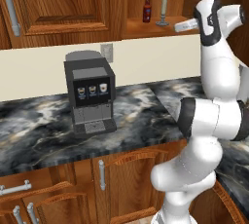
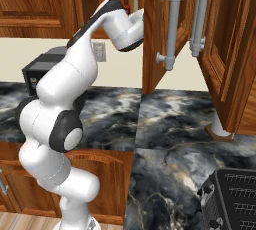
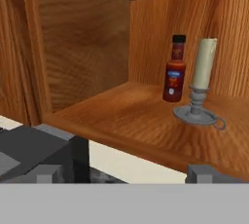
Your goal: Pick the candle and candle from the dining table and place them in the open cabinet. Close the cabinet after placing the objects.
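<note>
- A tall cream candle [image 3: 203,63] stands upright on its small round grey holder on the shelf of the open cabinet [image 3: 82,47], toward the back right corner as the hand view shows it.
- Just beside the candle, on its left in that view and a little nearer the back wall, stands a small dark bottle [image 3: 175,69] with a red neck and black cap; the two are close but apart.
- The gripper [image 3: 121,172] hovers in front of the shelf's front edge with its jaws spread wide and nothing between them; the two dark fingertips [image 3: 48,172] rise at the bottom of the hand view, clear of the candle.
- From the left base view, the same candle [image 1: 163,12] and bottle [image 1: 147,8] sit side by side in the cabinet recess above the cream backsplash, with the white arm [image 1: 214,116] reaching up toward them.
- A dark coffee machine [image 1: 90,95] stands on the black marbled counter [image 1: 34,130] below, well to the left of the arm.
- In the right base view, the cabinet door [image 2: 162,29] hangs open, edge-on to the camera, its long silver bar handle [image 2: 171,24] facing forward, and the arm's wrist sits just left of it.
- A black wire basket [image 2: 232,199] shows at the lower right of the counter in that view.
</note>
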{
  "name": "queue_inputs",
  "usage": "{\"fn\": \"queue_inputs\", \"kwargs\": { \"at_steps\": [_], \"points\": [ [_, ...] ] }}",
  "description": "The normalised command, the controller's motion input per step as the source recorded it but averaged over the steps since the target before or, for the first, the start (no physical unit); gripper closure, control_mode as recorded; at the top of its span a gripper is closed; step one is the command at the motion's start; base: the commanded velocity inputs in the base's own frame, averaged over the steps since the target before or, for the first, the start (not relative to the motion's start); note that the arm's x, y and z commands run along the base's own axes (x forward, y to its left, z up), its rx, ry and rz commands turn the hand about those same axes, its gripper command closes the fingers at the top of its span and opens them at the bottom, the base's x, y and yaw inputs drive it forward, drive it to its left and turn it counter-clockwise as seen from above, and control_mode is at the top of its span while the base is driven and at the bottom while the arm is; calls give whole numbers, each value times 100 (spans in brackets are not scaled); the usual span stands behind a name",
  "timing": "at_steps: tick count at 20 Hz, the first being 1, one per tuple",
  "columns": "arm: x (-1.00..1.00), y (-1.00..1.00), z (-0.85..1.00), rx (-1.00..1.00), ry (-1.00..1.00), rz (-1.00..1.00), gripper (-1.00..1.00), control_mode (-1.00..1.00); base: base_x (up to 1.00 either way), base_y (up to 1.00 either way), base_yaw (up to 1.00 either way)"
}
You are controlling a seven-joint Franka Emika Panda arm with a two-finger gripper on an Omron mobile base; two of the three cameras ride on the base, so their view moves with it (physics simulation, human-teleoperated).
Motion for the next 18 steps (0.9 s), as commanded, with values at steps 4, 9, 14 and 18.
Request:
{"fn": "queue_inputs", "kwargs": {
  "at_steps": [4, 9, 14, 18],
  "points": [
    [-100, 69, -52, -4, 0, 10, -100, -100, 0, 0, 0],
    [-98, 79, -47, -6, 0, 8, -100, -100, 0, 0, 0],
    [-70, 65, -33, -2, 0, 4, -100, -100, 0, 0, 0],
    [-21, 39, -42, 0, 10, 0, -100, -100, 0, 0, 0]
  ]
}}
